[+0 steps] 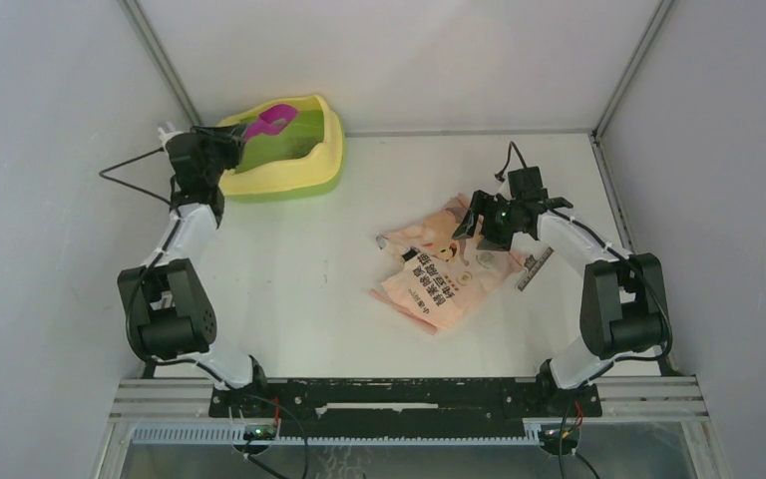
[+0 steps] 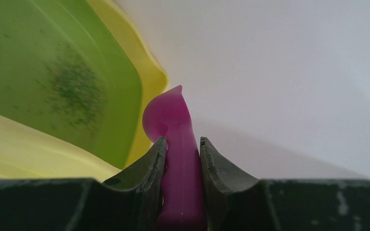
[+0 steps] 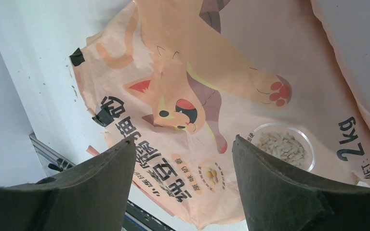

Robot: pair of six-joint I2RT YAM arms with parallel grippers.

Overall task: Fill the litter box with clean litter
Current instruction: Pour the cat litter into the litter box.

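The litter box [image 1: 319,155], yellow-walled with a green basin [image 2: 38,57], stands at the back left of the table. Clean litter [image 2: 74,89] lies as a thin patch of dark specks on the green floor. My left gripper [image 2: 183,142] is shut on the handle of a magenta scoop [image 2: 178,159], whose head [image 1: 271,121] hangs over the box. My right gripper [image 3: 183,142] hovers open just above the flat pink-orange litter bag [image 1: 451,261], with nothing between its fingers.
White walls close the table in at the back and sides. A few loose specks lie on the table beside the bag's edge [image 3: 72,89]. A dark rail [image 3: 53,154] runs along the table's edge near the right arm.
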